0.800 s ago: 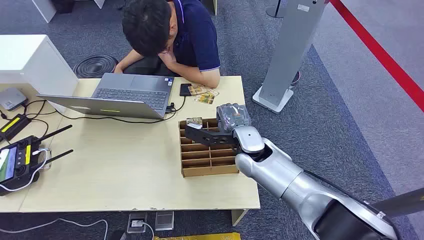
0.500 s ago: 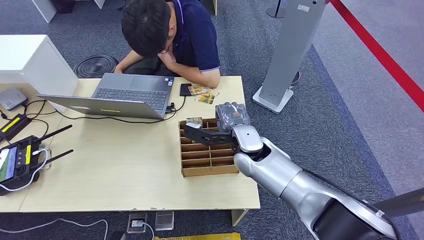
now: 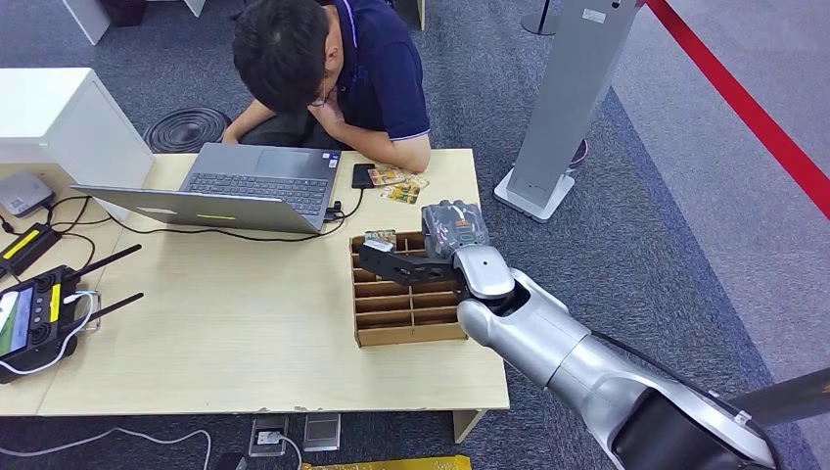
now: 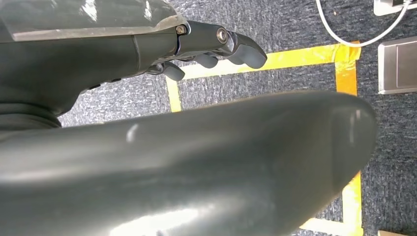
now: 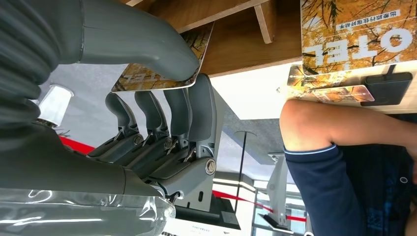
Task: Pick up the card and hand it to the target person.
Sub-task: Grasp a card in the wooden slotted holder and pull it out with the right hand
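- Your robot's right hand (image 3: 391, 260) has kept still since a moment ago, staying over the brown cardboard box with little compartments (image 3: 408, 328).
- Its thumb and fingers (image 5: 199, 110) pinch a leaf-printed yellow card (image 5: 164, 73) just above the box's far end.
- You see the left hand (image 4: 216, 46) hanging empty over the grey carpet, fingers loosely curled and apart.
- More cards (image 3: 396, 183) lie by the seated person's arm (image 3: 406, 152).

Desk layout, head view
A divided box (image 3: 406, 304) is sitting on the table (image 3: 235, 333), right of the laptop (image 3: 245, 186); a person (image 3: 338, 78) is sitting behind.
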Controlling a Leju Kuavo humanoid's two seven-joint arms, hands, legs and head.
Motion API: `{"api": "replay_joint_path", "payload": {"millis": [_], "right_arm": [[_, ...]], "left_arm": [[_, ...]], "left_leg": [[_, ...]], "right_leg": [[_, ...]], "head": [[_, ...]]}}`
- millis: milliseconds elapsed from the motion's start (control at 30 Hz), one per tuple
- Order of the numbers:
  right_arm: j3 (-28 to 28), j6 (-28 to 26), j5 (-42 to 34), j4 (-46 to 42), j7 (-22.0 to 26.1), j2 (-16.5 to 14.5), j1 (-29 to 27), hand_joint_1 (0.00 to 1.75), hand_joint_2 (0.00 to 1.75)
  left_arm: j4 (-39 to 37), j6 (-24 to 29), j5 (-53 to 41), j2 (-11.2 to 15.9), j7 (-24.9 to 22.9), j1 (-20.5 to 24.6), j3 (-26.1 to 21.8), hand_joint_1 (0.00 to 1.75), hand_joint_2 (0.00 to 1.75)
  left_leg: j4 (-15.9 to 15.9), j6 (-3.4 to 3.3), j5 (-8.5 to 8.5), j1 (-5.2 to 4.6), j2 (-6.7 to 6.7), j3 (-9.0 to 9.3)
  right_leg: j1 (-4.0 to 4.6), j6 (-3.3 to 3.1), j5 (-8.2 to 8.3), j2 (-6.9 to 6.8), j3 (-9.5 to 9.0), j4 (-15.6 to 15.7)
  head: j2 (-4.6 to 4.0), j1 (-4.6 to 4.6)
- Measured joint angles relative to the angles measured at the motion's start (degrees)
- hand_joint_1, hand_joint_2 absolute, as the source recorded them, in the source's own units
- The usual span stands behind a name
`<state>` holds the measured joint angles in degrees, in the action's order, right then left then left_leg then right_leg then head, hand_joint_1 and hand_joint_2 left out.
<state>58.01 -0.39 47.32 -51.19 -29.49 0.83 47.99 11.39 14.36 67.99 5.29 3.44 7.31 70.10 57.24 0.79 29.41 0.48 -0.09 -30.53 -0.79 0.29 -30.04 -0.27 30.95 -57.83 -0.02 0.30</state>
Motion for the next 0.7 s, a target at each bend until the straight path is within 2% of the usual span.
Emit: {"api": "replay_joint_path", "payload": {"millis": [200,400,533,700], "right_arm": [[-0.1,0.8,-1.4,-0.2,0.1,0.0,0.0,1.41,1.75],[-0.5,5.6,-7.1,-2.6,-0.5,0.6,0.6,1.41,1.75],[-1.2,8.8,-11.0,-6.8,-2.3,2.0,1.0,1.41,1.75],[-2.7,10.2,-13.0,-14.5,-4.5,4.6,1.6,1.41,1.75]], "left_arm": [[0.0,-0.5,-0.2,0.0,0.7,0.0,0.0,0.00,0.00],[0.0,-0.5,0.2,0.0,0.2,-0.2,0.0,0.00,0.00],[0.0,-0.5,0.4,0.0,0.2,-0.6,0.0,0.00,0.00],[0.0,-0.5,0.6,0.1,0.1,-1.0,0.0,0.00,0.00]], "left_leg": [[0.0,0.00,0.00,0.00,0.00,0.01],[0.0,0.00,0.00,0.00,0.01,0.03],[0.0,0.00,0.00,0.00,0.01,0.04],[0.0,0.00,0.00,0.00,0.01,0.03]], "right_leg": [[0.00,0.00,0.00,0.00,0.00,0.0],[0.00,0.00,0.00,0.02,0.00,0.0],[0.00,0.00,0.00,0.02,0.00,0.0],[0.00,0.00,0.00,0.02,0.00,0.0]], "head": [[0.00,-0.01],[0.00,-0.01],[0.00,-0.02],[0.00,0.02]]}}
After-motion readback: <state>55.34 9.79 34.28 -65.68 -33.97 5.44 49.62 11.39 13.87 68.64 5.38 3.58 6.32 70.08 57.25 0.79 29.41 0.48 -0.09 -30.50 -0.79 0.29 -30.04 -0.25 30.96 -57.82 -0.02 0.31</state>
